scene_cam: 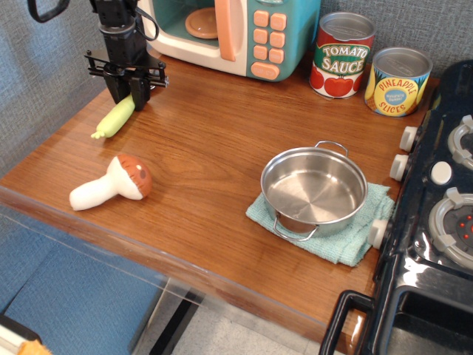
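My gripper (127,95) hangs at the back left of the wooden counter, shut on the upper end of a metal spoon's yellow-green handle. The handle slants down to the left, and its lower tip is at or just above the wood. A toy mushroom (111,185) with a brown cap and white stem lies on its side nearer the front edge, apart from the spoon.
A teal toy microwave (229,29) with its door ajar stands right behind the gripper. A steel pot (314,188) sits on a green cloth (347,240). Tomato sauce can (342,55) and pineapple can (399,81) stand at the back. A black stove (443,207) fills the right.
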Available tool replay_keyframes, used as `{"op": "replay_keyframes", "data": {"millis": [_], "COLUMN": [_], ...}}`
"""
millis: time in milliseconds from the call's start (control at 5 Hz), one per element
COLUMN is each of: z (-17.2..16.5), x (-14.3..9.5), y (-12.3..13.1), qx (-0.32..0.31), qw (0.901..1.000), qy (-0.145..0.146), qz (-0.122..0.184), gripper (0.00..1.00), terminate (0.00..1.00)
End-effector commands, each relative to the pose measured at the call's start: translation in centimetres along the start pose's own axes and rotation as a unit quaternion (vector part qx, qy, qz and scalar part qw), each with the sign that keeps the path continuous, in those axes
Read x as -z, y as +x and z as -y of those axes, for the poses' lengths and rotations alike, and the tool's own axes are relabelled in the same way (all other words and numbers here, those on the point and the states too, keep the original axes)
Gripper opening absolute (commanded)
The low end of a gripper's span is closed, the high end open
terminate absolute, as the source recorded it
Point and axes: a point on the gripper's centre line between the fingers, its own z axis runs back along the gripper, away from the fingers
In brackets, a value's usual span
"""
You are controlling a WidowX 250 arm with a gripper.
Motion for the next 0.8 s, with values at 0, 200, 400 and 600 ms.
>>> {"op": "replay_keyframes", "data": {"millis": [0, 200, 400, 600], "z": [-0.6, -0.5, 0.3, 1.6], "x": [-3.1, -4.4, -7.8, -11.0], "y": [0.6, 0.7, 1.2, 1.0], "qx": [-0.003, -0.008, -0.012, -0.019], "qw": [0.9996, 0.9995, 0.9989, 0.9985], "qy": [-0.005, -0.005, -0.003, -0.018], "qz": [0.027, 0.031, 0.045, 0.049], "gripper": [1.00, 1.00, 1.00, 1.00], "terminate": [0.00, 0.00, 0.00, 0.00]}}
